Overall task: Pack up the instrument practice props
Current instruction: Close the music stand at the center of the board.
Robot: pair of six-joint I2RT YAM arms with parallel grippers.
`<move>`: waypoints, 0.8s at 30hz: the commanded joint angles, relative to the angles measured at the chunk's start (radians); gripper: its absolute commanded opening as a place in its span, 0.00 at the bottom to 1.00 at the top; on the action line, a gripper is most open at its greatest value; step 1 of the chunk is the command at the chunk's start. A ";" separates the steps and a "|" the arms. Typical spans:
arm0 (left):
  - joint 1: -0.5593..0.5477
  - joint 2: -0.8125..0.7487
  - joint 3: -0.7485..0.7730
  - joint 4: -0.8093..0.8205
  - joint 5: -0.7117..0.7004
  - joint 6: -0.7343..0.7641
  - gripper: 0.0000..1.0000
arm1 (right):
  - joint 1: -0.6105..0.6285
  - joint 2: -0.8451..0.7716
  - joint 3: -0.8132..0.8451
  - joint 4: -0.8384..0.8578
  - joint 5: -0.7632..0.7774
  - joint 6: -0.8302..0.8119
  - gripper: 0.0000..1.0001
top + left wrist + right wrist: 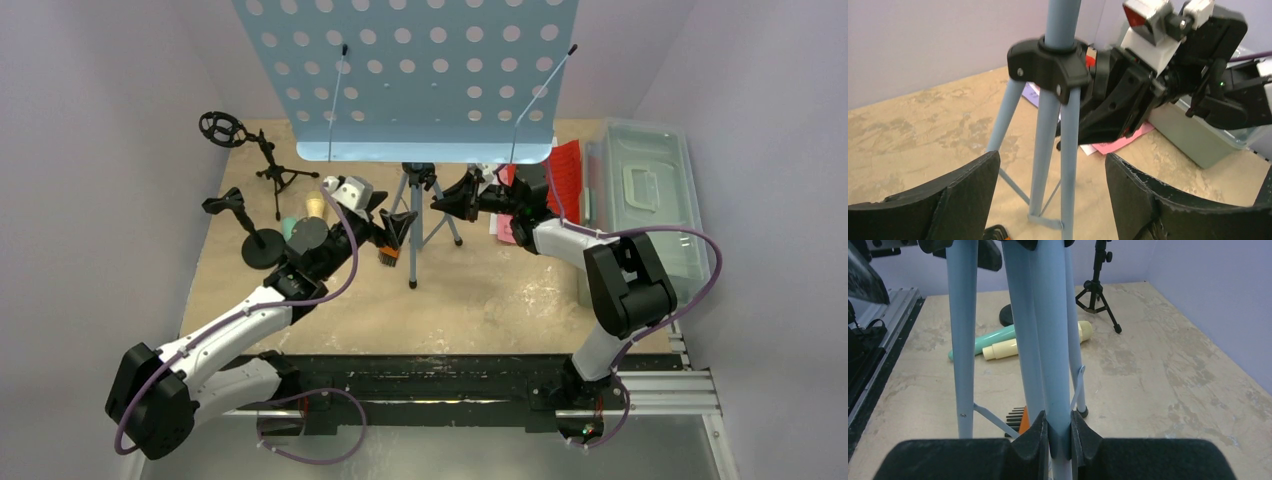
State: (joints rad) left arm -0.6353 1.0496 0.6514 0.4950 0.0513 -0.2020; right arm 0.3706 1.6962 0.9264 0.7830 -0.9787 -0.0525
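The light-blue tripod (413,262) stood upright, its perforated tray (410,70) on top. The mint-green microphone (988,340) and yellow microphone (1000,349) lay touching, near two black microphone stands (278,178). Red pages (566,165) lay on the tripod's other side.

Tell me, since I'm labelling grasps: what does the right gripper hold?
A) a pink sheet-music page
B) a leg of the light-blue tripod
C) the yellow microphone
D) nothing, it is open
B: in the right wrist view the right gripper is clamped on a leg of the light-blue tripod; the yellow microphone lies apart behind it.
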 commanded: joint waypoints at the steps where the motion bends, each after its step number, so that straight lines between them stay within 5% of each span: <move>1: 0.000 -0.047 -0.070 0.013 -0.016 -0.005 0.74 | -0.006 -0.020 0.015 0.136 -0.008 0.157 0.00; 9: -0.001 0.058 -0.114 0.135 0.012 -0.046 0.57 | -0.006 -0.006 0.010 0.158 0.013 0.221 0.00; 16: -0.002 0.159 -0.108 0.224 0.031 -0.073 0.29 | -0.007 0.000 -0.005 0.207 -0.005 0.261 0.00; 24: -0.005 0.213 -0.127 0.271 0.068 -0.109 0.21 | -0.008 -0.013 -0.019 0.198 -0.050 0.207 0.00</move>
State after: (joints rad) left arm -0.6376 1.2465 0.5400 0.6930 0.1024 -0.2798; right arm 0.3546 1.7157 0.9054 0.8925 -0.9558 0.1108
